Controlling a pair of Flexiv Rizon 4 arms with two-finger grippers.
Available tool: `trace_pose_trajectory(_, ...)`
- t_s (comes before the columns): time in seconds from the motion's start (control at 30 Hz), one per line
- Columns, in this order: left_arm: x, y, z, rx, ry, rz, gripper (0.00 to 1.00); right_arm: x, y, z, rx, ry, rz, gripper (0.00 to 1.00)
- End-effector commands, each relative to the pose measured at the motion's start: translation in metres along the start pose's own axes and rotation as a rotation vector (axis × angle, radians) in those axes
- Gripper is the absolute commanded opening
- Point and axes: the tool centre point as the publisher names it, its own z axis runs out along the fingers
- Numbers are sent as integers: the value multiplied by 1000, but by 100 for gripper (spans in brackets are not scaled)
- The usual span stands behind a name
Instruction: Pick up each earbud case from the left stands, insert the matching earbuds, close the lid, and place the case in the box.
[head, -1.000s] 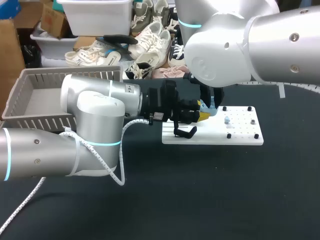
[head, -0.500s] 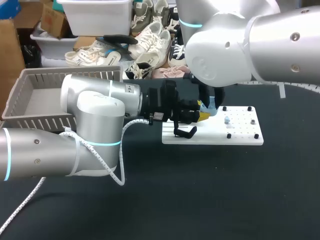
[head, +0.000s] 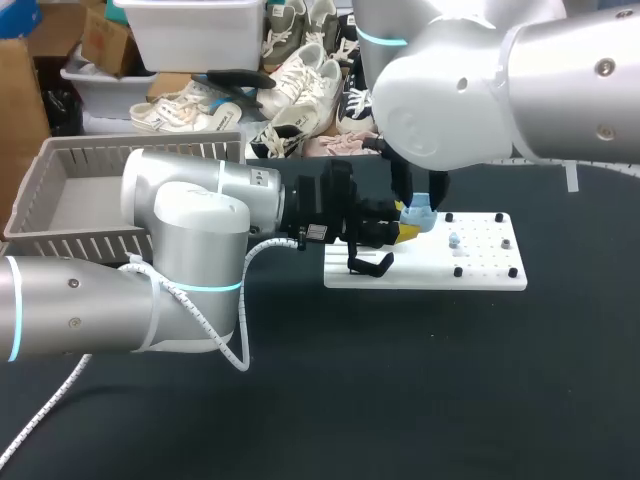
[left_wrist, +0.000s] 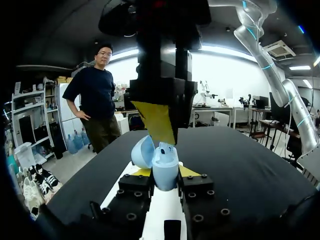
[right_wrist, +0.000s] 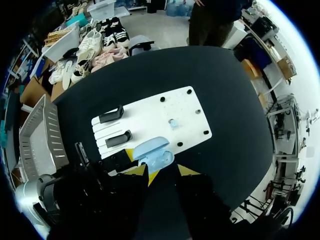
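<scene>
Since half a second ago my right arm (head: 470, 90) has shifted a little up and to the right in the head view. The left arm (head: 150, 270), the board and the case have not moved.

The table (head: 400, 380) is matte black. At its far left stands a grey slatted plastic basket (head: 70, 243). The flat white rectangular board (head: 480, 275) lies near the middle, with small black pegs and two black hooked stands (right_wrist: 111, 114) at its left end.

My left gripper (left_wrist: 165, 174) reaches in level over the board's left end. It is clamped on the case (left_wrist: 164, 162), one yellow tip against each side. The case is smooth, rounded and pale blue. It is held upright above the board, clear of the stands, with its hinged lid swung open to one side.

My right gripper (head: 420, 196) hangs straight down over the case, its tip just above the open top. It is a little apart.

One small pale blue earbud (right_wrist: 172, 122) stands on a small peg on the board, well apart from the case.
</scene>
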Motion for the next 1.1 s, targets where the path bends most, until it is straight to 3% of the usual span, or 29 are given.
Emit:
trace_pose_trajectory(0.03, 0, 0, 0, -2, -1, 0, 0, 18, -22, -10, -75, -66, -19, 34)
trace_pose_trajectory(0.47, 0, 0, 0, -2, -1, 0, 0, 24, -52, -6, -196, -175, -54, 38)
trace_pose_trajectory(1.1, 0, 0, 0, -2, -1, 0, 0, 16, -78, 19, -220, -186, -5, 37)
